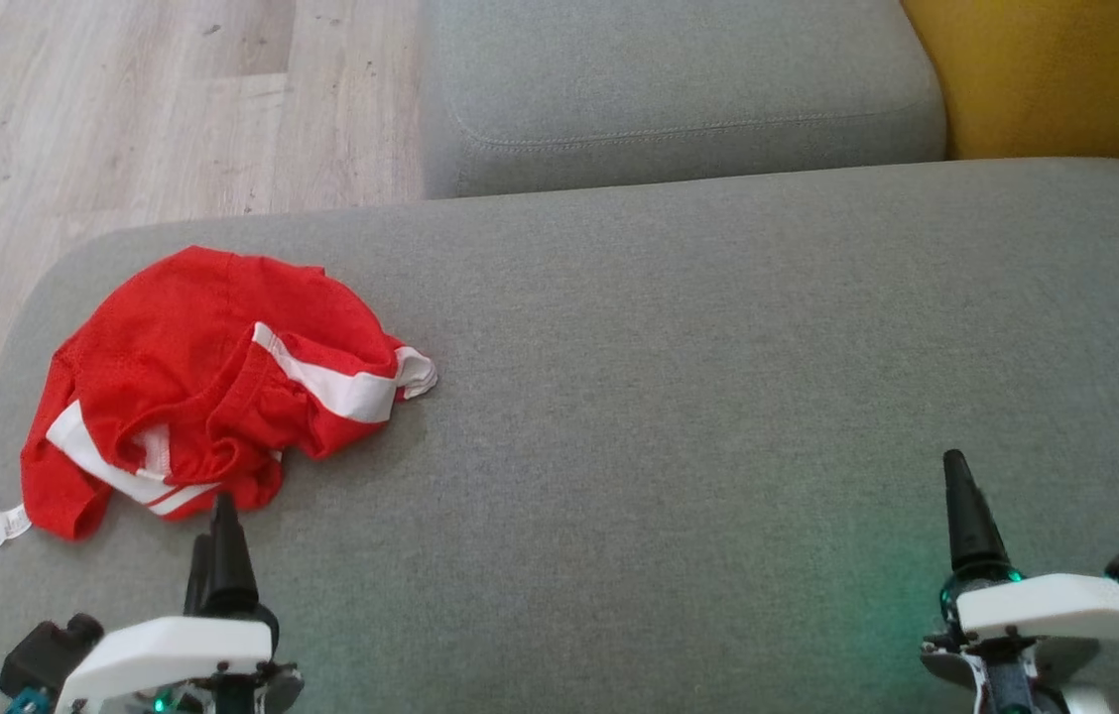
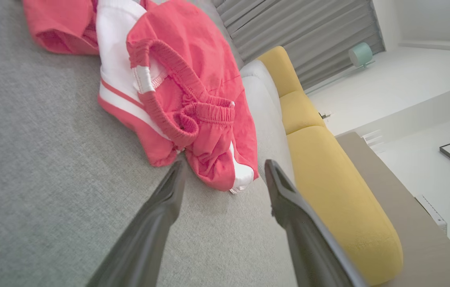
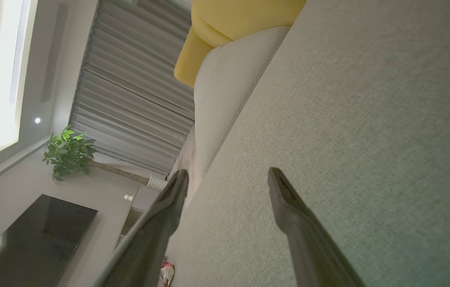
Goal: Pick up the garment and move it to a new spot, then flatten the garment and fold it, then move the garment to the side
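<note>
The garment [image 1: 212, 382] is a pair of red shorts with white stripes, crumpled in a heap on the left part of the grey couch seat [image 1: 698, 397]. Its white label sticks out at the lower left. In the left wrist view the garment [image 2: 185, 91] lies just ahead of the fingertips, its elastic waistband bunched on top. My left gripper [image 1: 220, 511] stands open right at the garment's near edge, nothing between its fingers [image 2: 169, 199]. Far to the right, my right gripper [image 1: 961, 476] hangs open over bare cushion [image 3: 368, 119], holding nothing.
A second grey cushion [image 1: 679, 99] lies behind the seat, with a yellow cushion [image 1: 1065, 79] at the back right. Pale wood floor [image 1: 123, 119] runs along the left, past the seat's rounded edge. A plant [image 3: 67, 153] and curtains show in the right wrist view.
</note>
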Robot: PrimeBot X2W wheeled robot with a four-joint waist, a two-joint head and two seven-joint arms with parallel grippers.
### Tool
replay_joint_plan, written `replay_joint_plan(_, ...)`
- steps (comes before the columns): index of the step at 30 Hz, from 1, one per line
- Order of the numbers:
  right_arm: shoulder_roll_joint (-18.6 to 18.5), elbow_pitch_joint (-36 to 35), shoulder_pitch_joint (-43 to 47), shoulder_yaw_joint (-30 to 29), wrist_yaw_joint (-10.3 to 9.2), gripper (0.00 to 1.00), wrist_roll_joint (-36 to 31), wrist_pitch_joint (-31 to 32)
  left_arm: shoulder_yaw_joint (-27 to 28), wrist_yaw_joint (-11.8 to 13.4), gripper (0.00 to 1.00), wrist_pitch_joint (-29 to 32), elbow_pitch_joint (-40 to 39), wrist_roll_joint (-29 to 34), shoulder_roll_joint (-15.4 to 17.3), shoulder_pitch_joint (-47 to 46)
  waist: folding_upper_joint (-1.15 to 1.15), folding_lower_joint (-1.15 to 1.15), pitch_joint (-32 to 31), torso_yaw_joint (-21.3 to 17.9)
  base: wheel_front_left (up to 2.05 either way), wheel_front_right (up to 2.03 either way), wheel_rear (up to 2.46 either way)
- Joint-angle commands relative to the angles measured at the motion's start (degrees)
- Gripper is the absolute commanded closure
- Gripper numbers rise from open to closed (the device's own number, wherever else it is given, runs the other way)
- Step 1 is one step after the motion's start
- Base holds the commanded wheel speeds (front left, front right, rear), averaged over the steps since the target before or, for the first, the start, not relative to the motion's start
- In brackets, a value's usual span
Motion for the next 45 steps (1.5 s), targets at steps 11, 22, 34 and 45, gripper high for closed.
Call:
replay_joint_plan(11,-0.3,-2.2,-1.5,3.0,0.19,0.00,-10.1,-2.7,-1.3,1.7,0.00,-2.6,-3.3,8.5,0.3,-0.3,0.00,-0.01,-0.5,-0.6,0.00,0.00,0.00)
replay_joint_plan(22,-0.4,-3.1,-0.7,3.8,0.21,0.00,-18.4,-4.5,-3.0,3.2,0.00,-4.5,-4.2,16.4,0.3,0.5,0.00,-0.01,-1.3,-1.4,0.00,0.00,0.00)
replay_joint_plan(34,-0.4,-3.7,-0.1,4.9,0.23,0.00,-27.2,-6.5,-4.5,4.8,0.00,-6.5,-4.8,24.3,0.3,1.0,0.00,-0.01,-1.9,-2.2,0.00,0.00,0.00)
replay_joint_plan(45,-0.5,-3.7,0.2,6.0,0.25,0.00,-34.7,-8.2,-6.0,5.7,0.00,-8.2,-5.0,31.9,0.4,1.1,0.00,-0.01,-2.0,-2.7,0.00,0.00,0.00)
